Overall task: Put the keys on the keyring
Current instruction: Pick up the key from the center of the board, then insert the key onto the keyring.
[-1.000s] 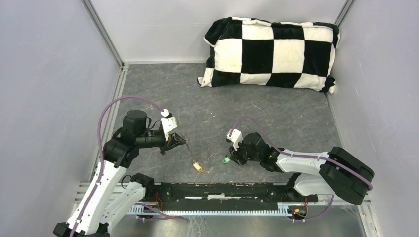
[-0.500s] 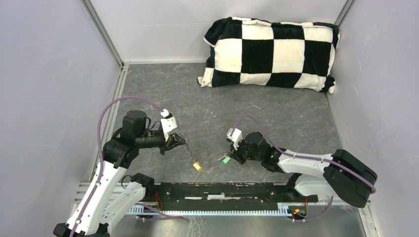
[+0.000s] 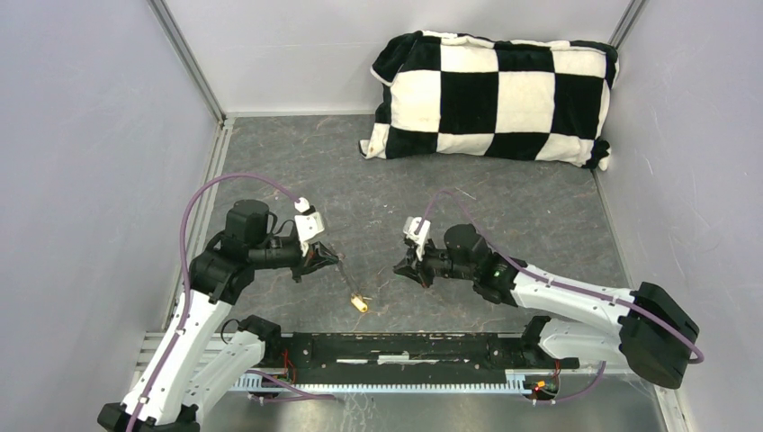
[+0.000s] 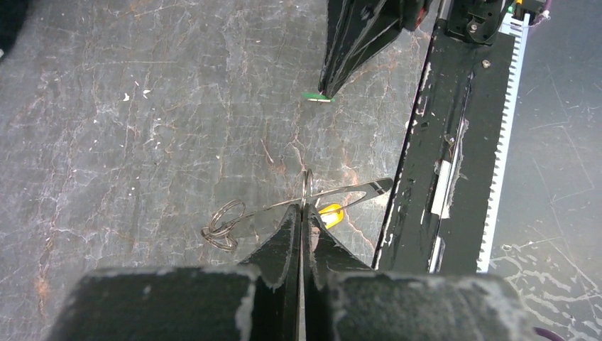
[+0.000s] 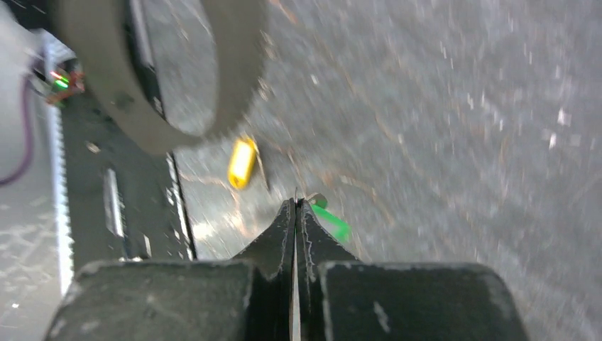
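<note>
My left gripper (image 3: 329, 259) (image 4: 303, 209) is shut on the thin silvery wire of the keyring (image 3: 346, 281) (image 4: 348, 190). The ring hangs down in the air. The yellow-headed key (image 3: 359, 304) (image 4: 331, 214) sits at its lower end, and I cannot tell if it is threaded on. My right gripper (image 3: 401, 270) (image 5: 295, 202) is shut on the green-headed key (image 5: 332, 222), holding it well above the floor a little right of the ring. The green head also shows under the right fingers in the left wrist view (image 4: 316, 97). The yellow key lies ahead in the right wrist view (image 5: 242, 163).
A black-and-white checked pillow (image 3: 495, 94) lies at the back right. The black base rail (image 3: 405, 346) runs along the near edge, close to the yellow key. Grey walls close in both sides.
My right gripper has moved left and away from the rail toward the keyring, carrying the green key. My left gripper and the ring have stayed put.
</note>
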